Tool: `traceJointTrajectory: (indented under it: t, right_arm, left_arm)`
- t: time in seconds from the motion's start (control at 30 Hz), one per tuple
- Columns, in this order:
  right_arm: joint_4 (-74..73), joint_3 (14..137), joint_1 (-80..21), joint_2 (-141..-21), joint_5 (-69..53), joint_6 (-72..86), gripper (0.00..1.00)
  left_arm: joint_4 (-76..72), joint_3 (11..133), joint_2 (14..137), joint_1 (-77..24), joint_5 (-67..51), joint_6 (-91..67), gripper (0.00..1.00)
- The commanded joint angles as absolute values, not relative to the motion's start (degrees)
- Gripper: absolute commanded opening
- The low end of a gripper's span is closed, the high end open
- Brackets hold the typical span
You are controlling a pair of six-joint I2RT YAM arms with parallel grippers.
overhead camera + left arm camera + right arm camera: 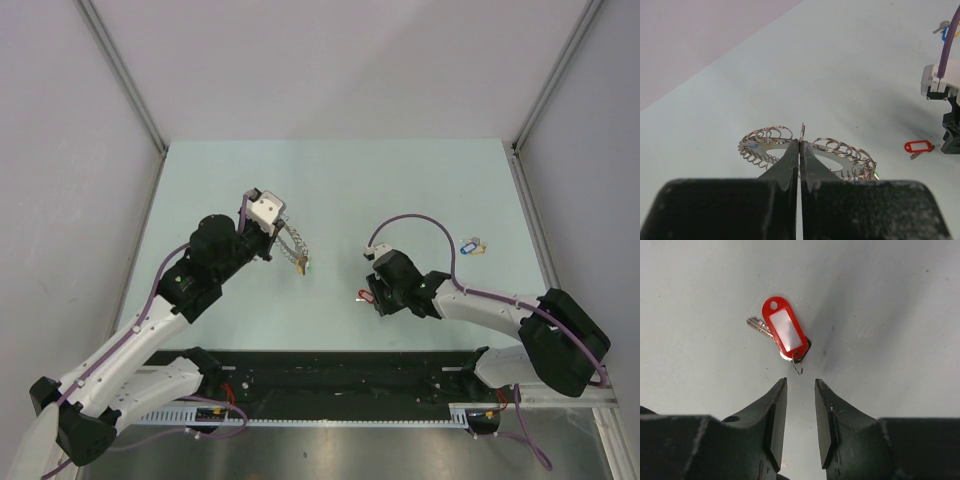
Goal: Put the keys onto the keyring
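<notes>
- The left tool [800, 145] has its fingers pressed together, clamped on a wire of the keyring [767, 136].
- In the left wrist view the keyring spreads as two fans of coiled silver loops, one on each side of the fingertips. One small loop stands upright just above the tips.
- A green key head [875, 175] shows at the right-hand end of the keyring; the rest of that key is hidden.
- In the top view the left tool [278, 240] sits left of centre on the desk [400, 180], with the keyring [294, 250] trailing from it toward the near side.
- The right tool [800, 390] has its fingers apart and grips nothing.
- The red-tagged key [785, 332] lies flat on the desk just ahead of the right tool's fingertips, not touching them. Its silver blade points away to the left, and a small wire ring at its near end faces the gap between the fingers.
- In the top view the right tool [370, 290] is right of centre, well apart from the keyring.
- The blue and yellow keys [470, 245] lie together near the right edge of the desk, apart from both tools.
</notes>
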State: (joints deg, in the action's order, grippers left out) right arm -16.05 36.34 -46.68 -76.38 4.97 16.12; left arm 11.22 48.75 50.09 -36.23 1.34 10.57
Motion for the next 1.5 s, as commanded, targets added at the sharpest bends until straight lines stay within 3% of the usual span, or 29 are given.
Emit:
traceJointTrajectory:
  t: [0.0,0.77,0.97,1.47]
  right_arm:
    - [-11.4,35.5,-46.9,-75.5,6.5,17.3,0.32]
    - [-10.0,34.8,-46.9,-79.7,7.3,18.6,0.22]
    - [-10.1,34.8,-46.7,-79.7,7.2,18.6,0.16]
    - [-8.5,34.6,-46.6,-80.6,5.8,17.6,0.15]
  left_arm:
    - [7.0,49.3,48.9,-36.0,1.5,11.2,0.0]
    - [7.0,49.3,49.0,-35.9,1.7,11.3,0.0]
    - [6.9,49.3,49.0,-35.9,1.7,11.3,0.0]
    - [6.9,49.2,49.3,-35.9,1.5,11.3,0.0]
